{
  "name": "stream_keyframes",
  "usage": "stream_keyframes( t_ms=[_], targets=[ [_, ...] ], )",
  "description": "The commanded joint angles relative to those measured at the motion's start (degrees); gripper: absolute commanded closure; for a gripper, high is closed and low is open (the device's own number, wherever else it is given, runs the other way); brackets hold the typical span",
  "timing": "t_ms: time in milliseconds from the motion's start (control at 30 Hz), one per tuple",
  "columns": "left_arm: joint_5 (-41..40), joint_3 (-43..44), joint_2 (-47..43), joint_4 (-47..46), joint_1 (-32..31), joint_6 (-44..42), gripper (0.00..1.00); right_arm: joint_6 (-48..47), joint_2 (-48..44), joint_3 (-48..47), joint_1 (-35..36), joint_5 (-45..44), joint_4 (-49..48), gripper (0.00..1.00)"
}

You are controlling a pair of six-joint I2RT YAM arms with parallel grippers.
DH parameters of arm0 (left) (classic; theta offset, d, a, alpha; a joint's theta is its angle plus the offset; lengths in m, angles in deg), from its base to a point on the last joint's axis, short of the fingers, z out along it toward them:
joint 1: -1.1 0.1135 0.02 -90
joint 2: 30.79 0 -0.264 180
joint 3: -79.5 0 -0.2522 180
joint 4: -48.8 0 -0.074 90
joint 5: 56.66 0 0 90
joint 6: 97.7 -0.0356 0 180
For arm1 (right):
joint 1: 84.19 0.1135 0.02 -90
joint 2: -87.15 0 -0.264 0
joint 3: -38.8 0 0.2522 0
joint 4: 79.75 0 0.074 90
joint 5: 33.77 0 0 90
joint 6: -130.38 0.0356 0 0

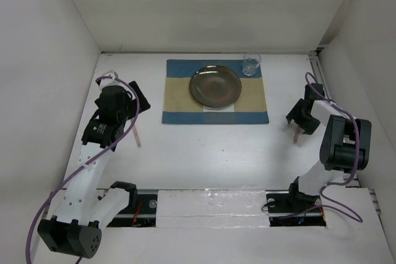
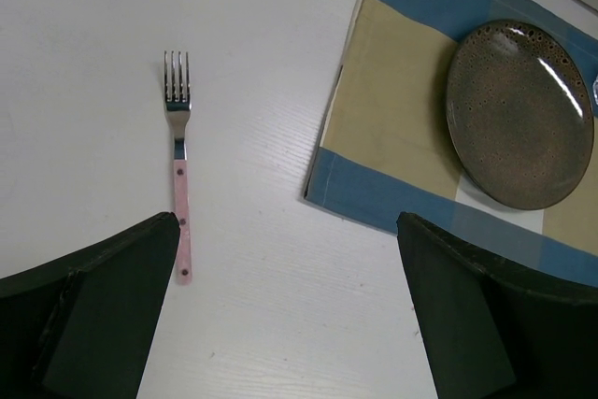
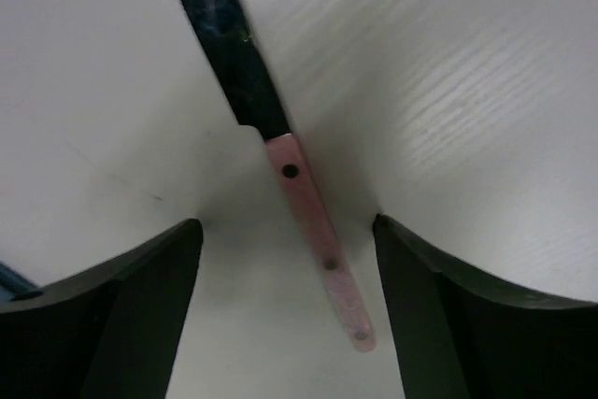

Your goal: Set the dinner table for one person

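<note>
The white dinner table (image 1: 204, 153) carries a blue-and-beige placemat (image 1: 215, 93) with a dark brown plate (image 1: 215, 86) on it and a clear glass (image 1: 251, 64) at its far right corner. A pink-handled fork (image 1: 137, 133) lies on the table left of the placemat, and shows in the left wrist view (image 2: 177, 151) with its tines pointing away. My left gripper (image 1: 140, 99) hovers open and empty (image 2: 285, 324) between the fork and the placemat (image 2: 392, 128). A pink-handled knife (image 1: 297, 135) lies right of the placemat. My right gripper (image 1: 299, 122) is open, low over the table, its fingers either side of the knife's handle (image 3: 313, 221).
White walls close in the table at the left, back and right. The plate (image 2: 519, 114) fills the right part of the left wrist view. The arm bases and a foil-covered strip (image 1: 210, 205) run along the near edge.
</note>
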Motion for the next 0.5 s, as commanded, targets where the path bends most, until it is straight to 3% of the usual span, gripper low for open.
stream_keyframes(
  t_ms=[0, 133, 233, 300, 367, 467],
  targets=[
    [-1.30, 1.84, -0.77, 0.35, 0.15, -0.14, 0.00, 0.32, -1.31, 1.14, 0.06, -0.11, -1.73, 0.23],
    [-1.30, 2.37, -0.77, 0.35, 0.15, -0.14, 0.00, -0.74, 0.79, -0.52, 1.72, -2.65, 1.42, 0.50],
    [-1.30, 2.37, -1.29, 0.35, 0.15, -0.14, 0.00, -0.74, 3.07, -2.19, 4.09, -5.47, 3.10, 0.66],
    [-1.30, 2.37, -1.30, 0.35, 0.15, -0.14, 0.00, -0.74, 3.78, -3.42, 4.71, -6.35, 4.15, 0.92],
    [-1.83, 2.37, -1.30, 0.35, 0.15, -0.14, 0.00, -0.74, 3.78, -3.43, 4.72, -6.35, 4.16, 1.00],
    [-1.83, 2.37, -1.30, 0.35, -0.37, -0.14, 0.00, -0.74, 3.78, -3.95, 5.76, -7.31, 4.16, 1.00]
  ],
)
